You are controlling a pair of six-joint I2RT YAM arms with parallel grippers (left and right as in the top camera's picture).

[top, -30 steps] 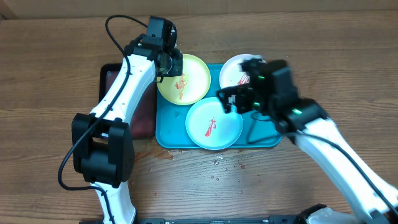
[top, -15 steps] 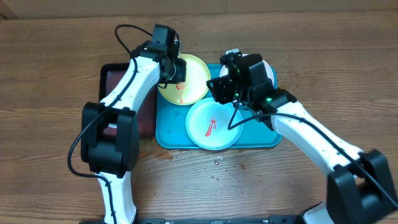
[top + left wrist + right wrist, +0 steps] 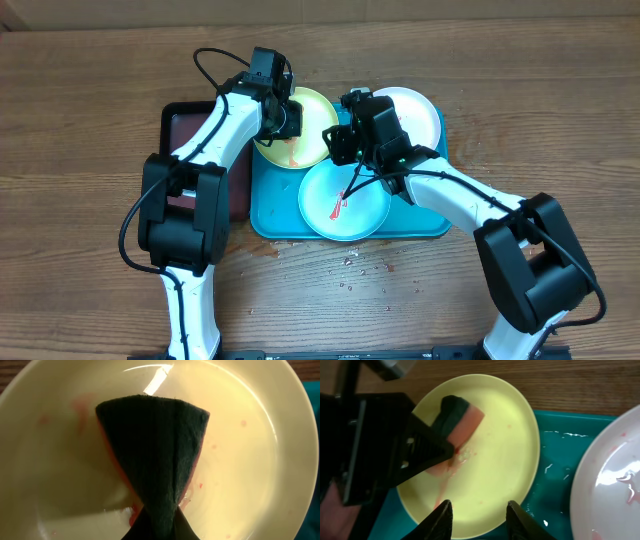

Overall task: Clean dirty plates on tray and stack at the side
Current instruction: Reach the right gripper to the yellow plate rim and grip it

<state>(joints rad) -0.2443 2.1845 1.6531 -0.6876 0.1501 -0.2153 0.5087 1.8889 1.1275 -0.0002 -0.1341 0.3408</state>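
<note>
The turquoise tray [image 3: 420, 222] carries three plates. My left gripper [image 3: 283, 118] [image 3: 160, 532] is shut on a dark-green and orange sponge [image 3: 155, 445] [image 3: 461, 416], pressing it onto the yellow-green plate [image 3: 312, 112] [image 3: 250, 460] [image 3: 502, 450], which shows a faint red streak. My right gripper [image 3: 338, 143] [image 3: 481, 525] hovers over that plate's near rim, fingers apart and clamping nothing. The white plate [image 3: 412, 112] lies at the tray's far right. The pale mint plate [image 3: 350, 210] with a red smear lies at the front.
A dark-red, black-rimmed tray [image 3: 185, 150] sits left of the turquoise one, under my left arm. Small crumbs and drops [image 3: 350, 262] dot the wood in front. A pale smeared plate [image 3: 615, 485] fills the right wrist view's right edge.
My right gripper has swung left from above the white plate to the yellow-green plate's right rim, its jaws narrowing. My left gripper has shifted slightly right with the sponge.
</note>
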